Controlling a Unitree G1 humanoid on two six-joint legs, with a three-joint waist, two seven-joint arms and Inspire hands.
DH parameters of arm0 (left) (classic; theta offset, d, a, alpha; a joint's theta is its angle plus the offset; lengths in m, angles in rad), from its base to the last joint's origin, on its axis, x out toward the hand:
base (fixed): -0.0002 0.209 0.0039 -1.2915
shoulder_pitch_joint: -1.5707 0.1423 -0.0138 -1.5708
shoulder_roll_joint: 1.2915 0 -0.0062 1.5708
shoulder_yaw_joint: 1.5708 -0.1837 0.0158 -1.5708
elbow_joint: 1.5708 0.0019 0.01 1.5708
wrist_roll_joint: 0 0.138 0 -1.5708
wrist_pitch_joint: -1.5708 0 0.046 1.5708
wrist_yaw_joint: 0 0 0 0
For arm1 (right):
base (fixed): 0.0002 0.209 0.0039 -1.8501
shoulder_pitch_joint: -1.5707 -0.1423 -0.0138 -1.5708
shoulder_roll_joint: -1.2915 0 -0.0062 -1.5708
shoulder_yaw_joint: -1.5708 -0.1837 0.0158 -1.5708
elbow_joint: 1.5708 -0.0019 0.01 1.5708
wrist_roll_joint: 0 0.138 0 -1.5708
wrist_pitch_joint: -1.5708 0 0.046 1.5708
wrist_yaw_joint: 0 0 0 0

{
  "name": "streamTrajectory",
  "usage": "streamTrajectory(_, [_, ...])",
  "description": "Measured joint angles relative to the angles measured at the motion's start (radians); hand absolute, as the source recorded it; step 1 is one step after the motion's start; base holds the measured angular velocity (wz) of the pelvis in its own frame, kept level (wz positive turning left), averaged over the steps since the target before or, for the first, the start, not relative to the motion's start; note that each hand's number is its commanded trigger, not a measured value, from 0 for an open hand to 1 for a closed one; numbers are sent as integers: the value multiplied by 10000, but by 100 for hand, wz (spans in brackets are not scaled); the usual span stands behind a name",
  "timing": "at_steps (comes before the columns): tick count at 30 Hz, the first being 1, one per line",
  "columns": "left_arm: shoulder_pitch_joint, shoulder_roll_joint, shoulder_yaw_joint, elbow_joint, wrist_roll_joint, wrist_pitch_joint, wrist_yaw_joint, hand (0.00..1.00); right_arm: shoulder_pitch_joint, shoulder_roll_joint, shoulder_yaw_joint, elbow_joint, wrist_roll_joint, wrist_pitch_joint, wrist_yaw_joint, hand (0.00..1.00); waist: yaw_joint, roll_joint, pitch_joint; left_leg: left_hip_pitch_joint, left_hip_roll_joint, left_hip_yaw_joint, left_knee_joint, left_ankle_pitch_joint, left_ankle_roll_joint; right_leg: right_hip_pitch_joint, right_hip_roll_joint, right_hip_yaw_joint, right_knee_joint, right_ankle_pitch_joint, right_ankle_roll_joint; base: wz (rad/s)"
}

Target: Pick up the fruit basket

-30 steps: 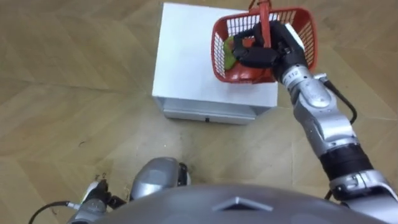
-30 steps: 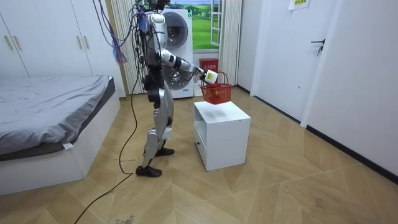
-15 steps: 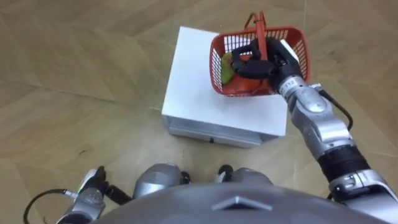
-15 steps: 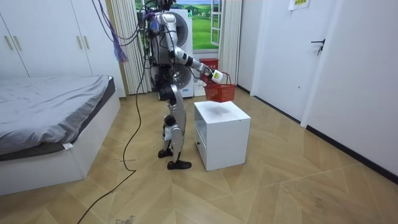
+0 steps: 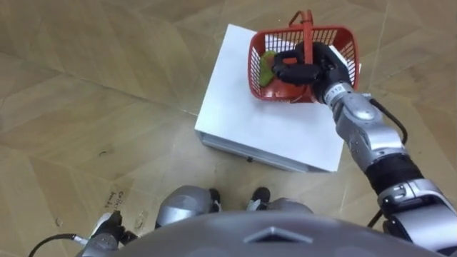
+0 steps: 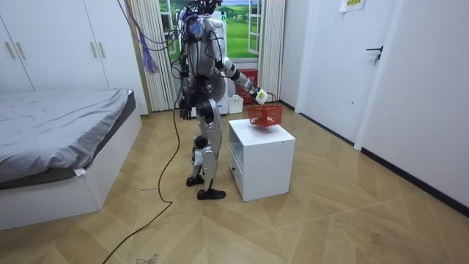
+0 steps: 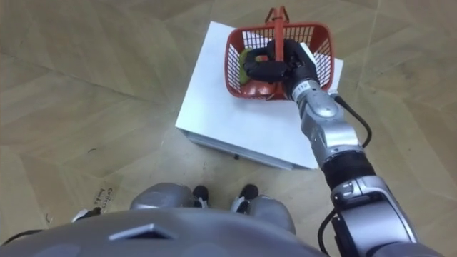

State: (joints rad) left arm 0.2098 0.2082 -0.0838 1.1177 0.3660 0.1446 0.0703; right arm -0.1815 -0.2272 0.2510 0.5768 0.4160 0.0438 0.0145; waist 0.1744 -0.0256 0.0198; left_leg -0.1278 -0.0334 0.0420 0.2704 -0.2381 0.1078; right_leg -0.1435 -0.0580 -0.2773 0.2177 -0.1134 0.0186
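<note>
- No lettering is legible except "112" on the robot's right wrist.
- Pale yellow paper sign (image 6: 352,4) on the white wall, high up and well beyond the white boxy cabinet (image 6: 267,165): print too small to read.
- Small dark floor markings (image 5: 114,197) before that cabinet: unreadable.

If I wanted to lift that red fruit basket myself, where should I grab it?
Take the upright handle that arches over the red basket, coming down from above. The mesh walls are wide and fruit lies inside, so the thin bar is the one part a hand can close round. The robot's right hand has its fingers curled round it.
</note>
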Motion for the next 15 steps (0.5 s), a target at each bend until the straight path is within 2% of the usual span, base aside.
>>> streamTrajectory(7, [130, -13, -187, -10, -4, 279, -165, 0, -50, 125, 0, 623, 81, -1, -47, 0, -4, 128, -24, -220, 0, 30, 28, 2, -3, -240, -77, -4, 2, -6, 6, 3])
streamTrajectory(10, [130, -37, -193, -13, -6, 285, -178, 0, -62, 161, 0, 892, 160, -2, -79, 0, -10, 228, -69, -196, 0, 31, 25, 2, -3, -208, -80, -6, 3, -8, 8, 0])
streamTrajectory(15, [235, -168, -195, -6, -12, 285, -116, 0, -53, 338, 1, 1280, 170, -4, -105, 0, 19, 277, -63, -187, 0, 55, 28, 2, -3, -183, -87, -9, 26, -21, 8, 0])
